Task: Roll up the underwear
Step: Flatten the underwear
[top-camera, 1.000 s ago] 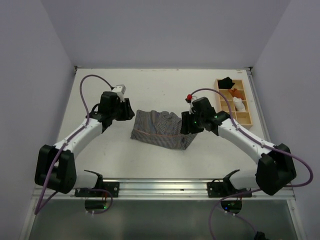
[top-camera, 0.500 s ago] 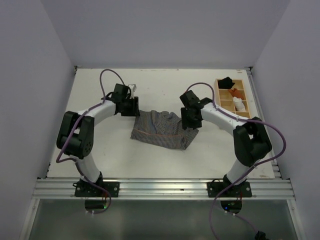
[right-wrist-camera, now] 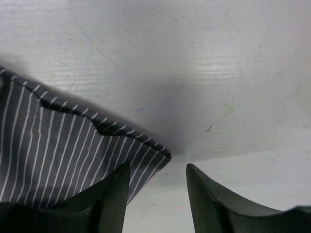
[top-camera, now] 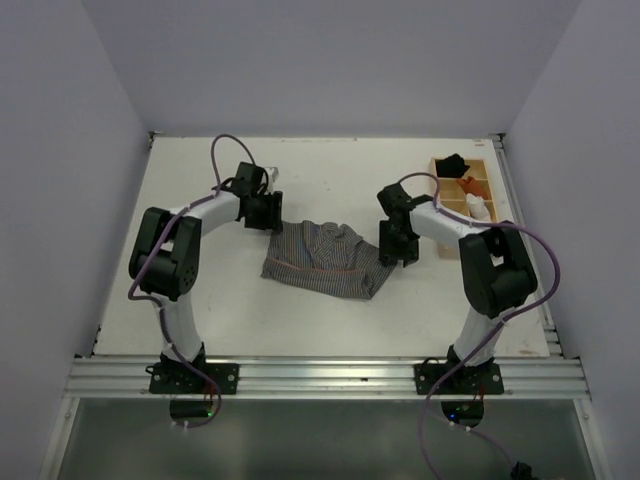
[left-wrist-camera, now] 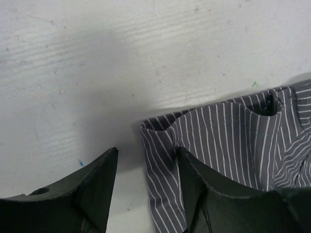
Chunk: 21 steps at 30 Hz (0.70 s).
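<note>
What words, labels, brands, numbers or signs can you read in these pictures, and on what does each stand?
No text can be read in any view.
The underwear shows only stripes, no label.
The table bears only scratches and specks of colour.
The wooden tray shows no marking at this size.

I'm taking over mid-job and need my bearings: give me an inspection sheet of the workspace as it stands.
Surface: white table, scuffed, a few paint specks.
Job's things: striped underwear, spread out and rumpled mid-table, not yet rolled.
Clutter: wooden tray at the far right, holding black, orange and white bundles.
Grippers: left gripper open over one underwear corner; right gripper open at the opposite corner; neither is gripping.
Cables: purple cables loop above both arms, off the underwear.
Surroundings: plain walls; metal rail along the near edge.
</note>
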Tool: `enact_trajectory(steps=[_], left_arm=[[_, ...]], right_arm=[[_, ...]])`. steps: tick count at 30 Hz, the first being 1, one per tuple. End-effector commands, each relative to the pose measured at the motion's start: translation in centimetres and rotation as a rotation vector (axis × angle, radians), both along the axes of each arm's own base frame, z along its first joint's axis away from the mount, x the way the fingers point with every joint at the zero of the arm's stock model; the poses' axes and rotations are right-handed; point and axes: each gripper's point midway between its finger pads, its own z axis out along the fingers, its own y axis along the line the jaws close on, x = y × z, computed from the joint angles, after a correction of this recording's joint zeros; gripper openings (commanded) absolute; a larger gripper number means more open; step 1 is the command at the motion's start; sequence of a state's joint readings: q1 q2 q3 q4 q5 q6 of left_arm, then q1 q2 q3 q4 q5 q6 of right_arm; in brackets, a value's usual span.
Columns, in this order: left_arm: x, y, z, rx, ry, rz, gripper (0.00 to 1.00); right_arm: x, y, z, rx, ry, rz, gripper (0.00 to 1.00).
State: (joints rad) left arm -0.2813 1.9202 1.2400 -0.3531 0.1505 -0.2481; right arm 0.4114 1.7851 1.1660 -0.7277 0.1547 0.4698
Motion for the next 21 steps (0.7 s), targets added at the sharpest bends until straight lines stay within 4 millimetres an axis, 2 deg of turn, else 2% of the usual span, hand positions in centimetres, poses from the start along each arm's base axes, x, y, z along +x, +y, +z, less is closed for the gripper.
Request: enact_trajectory(steps=[1, 4, 5, 6, 7, 8, 9, 10, 11, 12, 15, 16, 17, 18, 19, 21], left_arm=[[0.9, 0.4, -0.9, 0.027, 0.009, -0.016, 0.56], [1.1, 0.0, -1.6, 0.014, 0.016, -0.03, 0.42], [1.1, -0.3, -1.6, 0.001, 0.02, -0.037, 0.31], [1.3, -0.4, -1.5, -0.002, 0.017, -0.039, 0.24], [1.3, -0.5, -1.4, -0.005, 0.017, -0.04, 0.18], [1.4, -0.6, -1.2, -0.008, 0.014, -0.043, 0.07], [1.7, -0.7, -0.5, -0.013, -0.002, -0.044, 0.02], [1.8, -0.7, 0.0, -0.02, -0.013, -0.045, 0.0], [2.3, -0.8, 0.9, -0.024, -0.037, -0.046, 0.0], [2.7, -1.0, 1.9, -0.031, -0.059, -0.046, 0.0], [4.5, -1.5, 6.9, -0.069, -0.189, -0.032, 0.0], [5.1, -1.4, 9.3, -0.078, -0.249, -0.017, 0.0], [5.6, -1.6, 11.0, -0.093, -0.294, -0.01, 0.0], [5.8, -1.5, 12.2, -0.106, -0.322, 0.005, 0.0], [5.8, -1.5, 14.3, -0.122, -0.37, 0.013, 0.0], [5.7, -1.3, 16.0, -0.136, -0.41, 0.037, 0.0]], right_arm=[[0.5, 0.0, -0.9, 0.048, 0.011, -0.012, 0.53], [1.0, 0.6, -1.6, 0.083, 0.002, -0.001, 0.49], [1.1, 0.8, -1.8, 0.096, 0.008, 0.006, 0.46], [1.3, 1.1, -2.2, 0.105, 0.01, 0.013, 0.35], [1.5, 1.2, -2.3, 0.107, 0.008, 0.021, 0.3], [1.8, 1.2, -2.2, 0.108, -0.002, 0.024, 0.24], [2.1, 1.2, -1.9, 0.109, -0.014, 0.035, 0.12], [2.4, 1.3, -1.5, 0.112, -0.028, 0.045, 0.05], [3.2, 1.2, -0.7, 0.105, -0.056, 0.051, 0.0], [3.7, 1.2, 0.2, 0.099, -0.078, 0.057, 0.0], [5.9, 0.8, 4.5, 0.062, -0.18, 0.099, 0.0], [6.4, 0.7, 6.0, 0.057, -0.211, 0.104, 0.0], [7.2, 0.7, 7.9, 0.053, -0.24, 0.107, 0.0], [7.5, 0.5, 8.9, 0.037, -0.262, 0.108, 0.0], [7.7, 0.4, 10.4, 0.041, -0.291, 0.109, 0.0], [7.7, 0.3, 12.1, 0.043, -0.32, 0.108, 0.0]])
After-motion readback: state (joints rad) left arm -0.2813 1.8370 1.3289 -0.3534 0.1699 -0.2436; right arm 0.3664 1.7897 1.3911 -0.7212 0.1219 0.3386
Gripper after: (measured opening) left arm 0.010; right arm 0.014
